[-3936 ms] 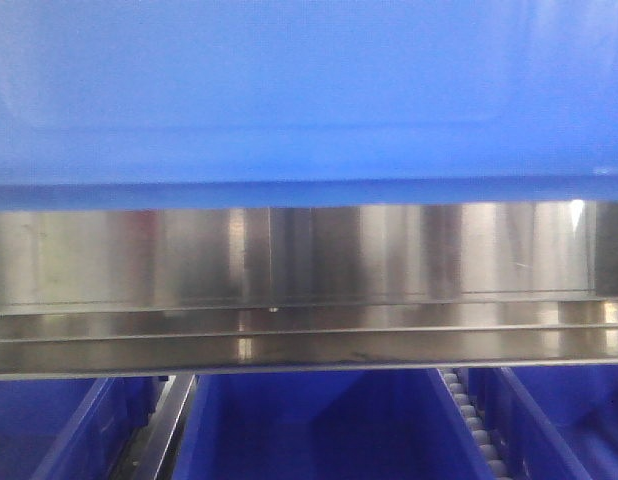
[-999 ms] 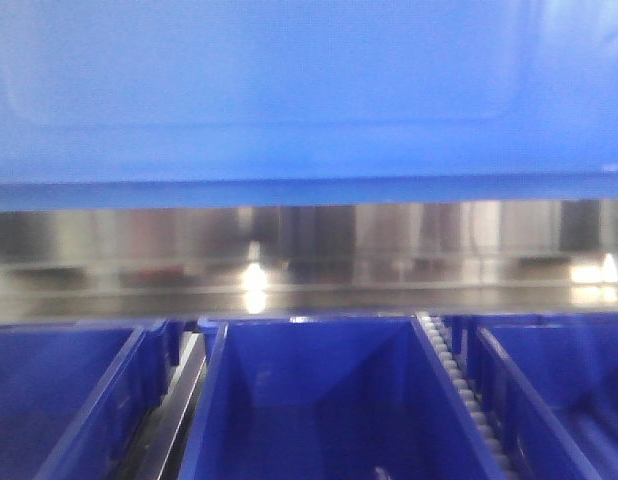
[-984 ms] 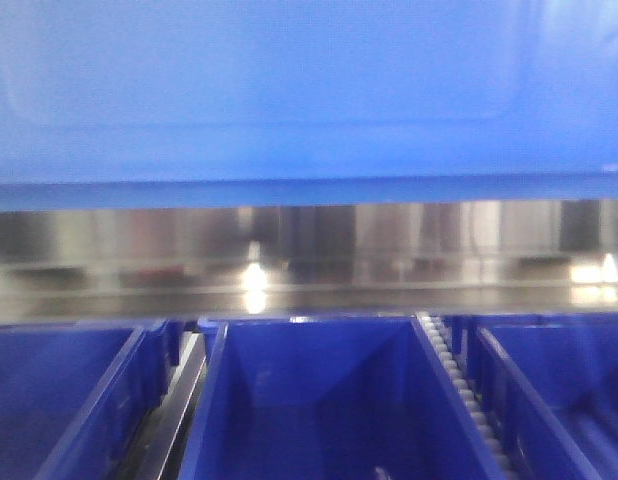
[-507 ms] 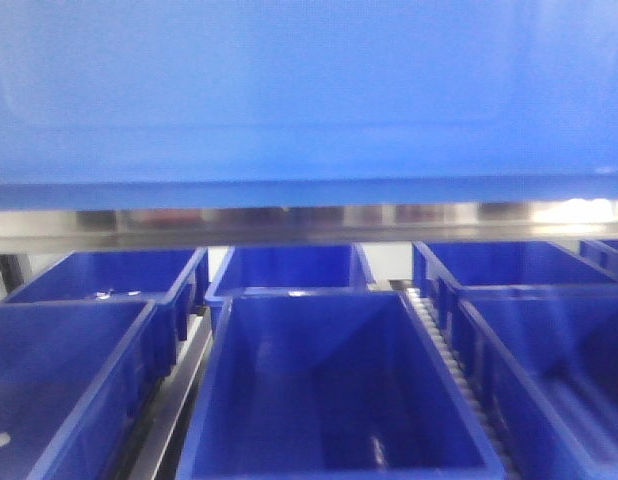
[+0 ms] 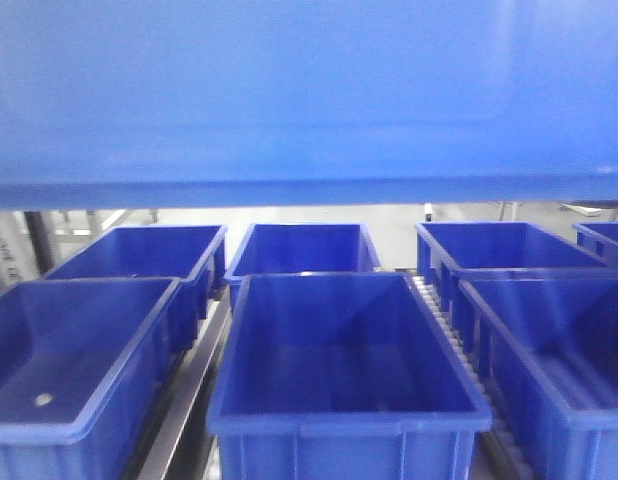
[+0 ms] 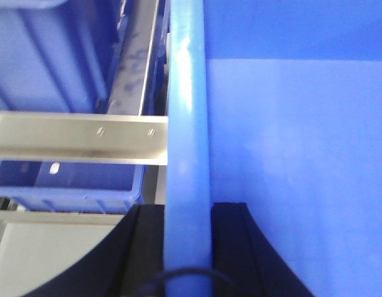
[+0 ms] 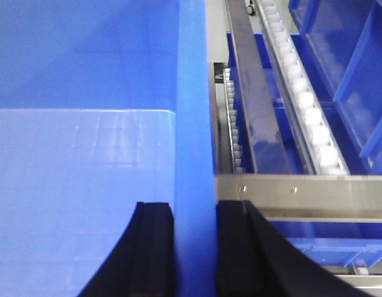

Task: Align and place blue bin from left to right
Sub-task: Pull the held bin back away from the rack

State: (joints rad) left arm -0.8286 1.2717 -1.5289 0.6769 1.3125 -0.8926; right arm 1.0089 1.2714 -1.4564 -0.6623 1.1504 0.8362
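Front-facing view: blue bin (image 5: 309, 100) hangs clear above racked bins (image 5: 349, 350), fingers (image 6: 234, 247) pinching rim

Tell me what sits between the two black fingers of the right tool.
A side wall of the large bright-blue rigid plastic bin. The right tool clamps it, with one black finger inside the bin and the other outside. The right wrist view shows this.
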